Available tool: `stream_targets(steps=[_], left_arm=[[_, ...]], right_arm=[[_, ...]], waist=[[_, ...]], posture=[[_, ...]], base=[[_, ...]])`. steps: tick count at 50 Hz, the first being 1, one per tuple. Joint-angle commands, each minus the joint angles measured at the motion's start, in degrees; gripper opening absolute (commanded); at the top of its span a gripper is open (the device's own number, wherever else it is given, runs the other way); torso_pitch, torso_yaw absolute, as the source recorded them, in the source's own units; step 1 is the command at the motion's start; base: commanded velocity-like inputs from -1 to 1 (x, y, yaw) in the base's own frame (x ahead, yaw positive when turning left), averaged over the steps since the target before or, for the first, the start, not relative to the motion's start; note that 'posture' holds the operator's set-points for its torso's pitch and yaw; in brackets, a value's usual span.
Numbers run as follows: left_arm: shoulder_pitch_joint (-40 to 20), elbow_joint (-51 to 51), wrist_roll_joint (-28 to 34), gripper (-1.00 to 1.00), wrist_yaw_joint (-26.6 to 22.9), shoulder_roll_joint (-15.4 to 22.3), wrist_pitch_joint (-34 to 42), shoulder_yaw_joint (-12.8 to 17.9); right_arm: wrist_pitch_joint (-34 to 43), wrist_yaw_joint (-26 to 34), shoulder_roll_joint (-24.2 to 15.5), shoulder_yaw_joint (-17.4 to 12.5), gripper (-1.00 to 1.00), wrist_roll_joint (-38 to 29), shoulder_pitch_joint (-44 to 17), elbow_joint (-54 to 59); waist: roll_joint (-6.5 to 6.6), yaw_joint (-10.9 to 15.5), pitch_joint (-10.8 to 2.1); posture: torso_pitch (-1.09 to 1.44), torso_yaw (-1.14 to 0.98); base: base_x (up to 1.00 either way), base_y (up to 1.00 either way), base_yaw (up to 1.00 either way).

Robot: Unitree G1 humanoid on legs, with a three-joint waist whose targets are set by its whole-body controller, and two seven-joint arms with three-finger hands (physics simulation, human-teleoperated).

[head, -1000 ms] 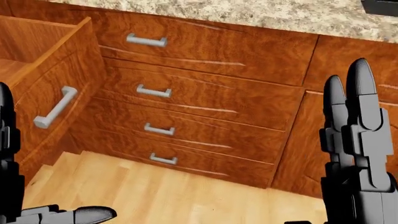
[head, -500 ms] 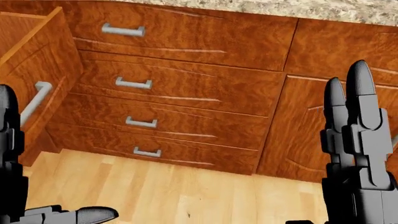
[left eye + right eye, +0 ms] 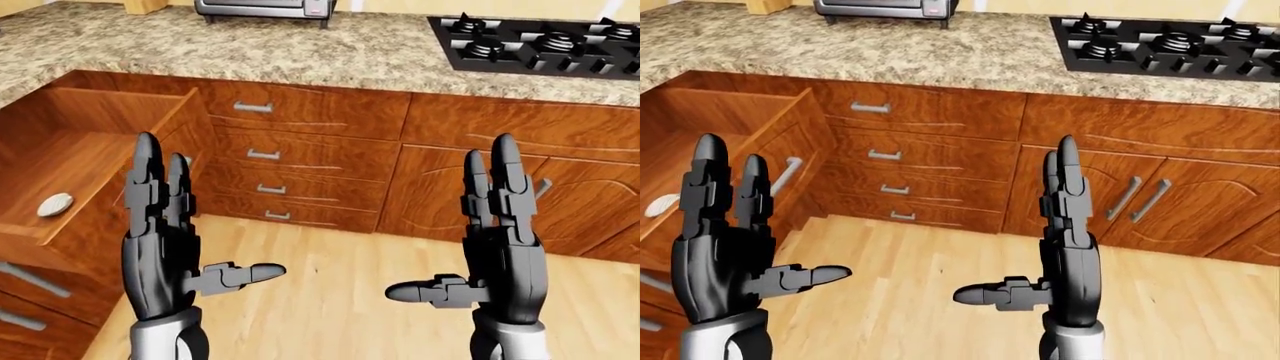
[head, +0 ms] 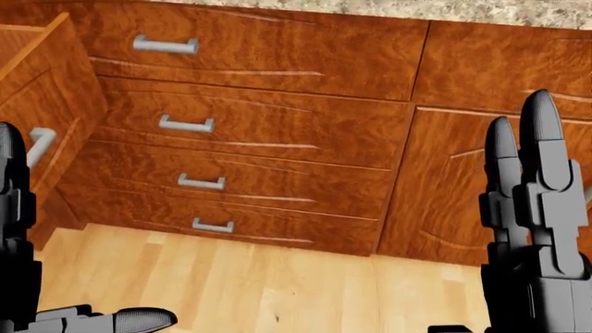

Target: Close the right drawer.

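Both hands raised, open, holding nothing

Left hand and right hand have fingers spread, apart from all cabinets; open drawer is at left of left-eye view, w/ handle facing robot; approach step; next, I think, push its face inward

Even, bright, diffuse render light; no single source evident. Soft sheen streaks on cabinet fronts, pale highlights on drawer handles. Faint gloss on black fingers. Mild shading under countertop overhang; open drawer interior slightly darker on left. No blur, everything sharp near and far. No edge distortion visible.
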Motion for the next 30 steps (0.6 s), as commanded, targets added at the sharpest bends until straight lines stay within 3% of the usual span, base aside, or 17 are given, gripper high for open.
stream_targets(steps=[1, 18, 19, 21, 24, 27, 30], left_arm=[[-0.6, -2.1, 0.0, 1.0, 0.0, 0.1, -1.6, 0.1], [-0.8, -2.7, 0.0, 1.0, 0.0, 0.2, -1.2, 0.2], [-0.8, -2.6, 0.0, 1.0, 0.0, 0.2, -1.2, 0.2], [-0.8, -2.5, -0.1, 1.0, 0.0, 0.2, -1.1, 0.2], [-0.8, -2.6, -0.1, 1.0, -0.1, 0.2, -1.1, 0.2], [-0.8, -2.6, -0.1, 1.0, -0.1, 0.2, -1.2, 0.2], [-0.6, -2.5, 0.0, 1.0, -0.1, 0.1, -1.4, 0.1]], right_arm=[[-1.4, -0.2, 0.0, 0.1, 1.0, 0.0, -0.6, -2.2], [-0.9, -0.3, 0.0, 0.2, 1.0, -0.4, -0.6, -2.5], [-0.8, -0.2, -0.1, 0.3, 1.0, -0.4, -0.6, -2.5], [-0.8, -0.2, 0.0, 0.2, 1.0, -0.1, -0.6, -2.5], [-0.7, -0.2, -0.1, 0.3, 1.0, -0.1, -0.6, -2.5], [-0.7, -0.2, -0.1, 0.3, 1.0, -0.1, -0.6, -2.5], [-0.8, -0.2, -0.1, 0.4, 1.0, -0.2, -0.6, -2.4]], waist=[[-0.04, 0.0, -0.68], [-0.07, -0.1, -0.49], [0.2, -0.1, -1.1], [-0.95, -0.4, 0.97], [-1.74, -0.4, 0.47], [-0.39, -0.6, 1.29], [2.66, -0.8, 1.75]], posture=[[0.0, 0.0], [0.0, 0.0], [0.0, 0.0], [0.0, 0.0], [0.0, 0.0], [0.0, 0.0], [0.0, 0.0]], base=[[0.0, 0.0, 0.0], [0.0, 0.0, 0.0], [0.0, 0.24, 0.0], [0.0, 0.33, 0.0], [0.0, 0.32, 0.0], [0.0, 0.33, 0.0], [0.0, 0.33, 0.0]])
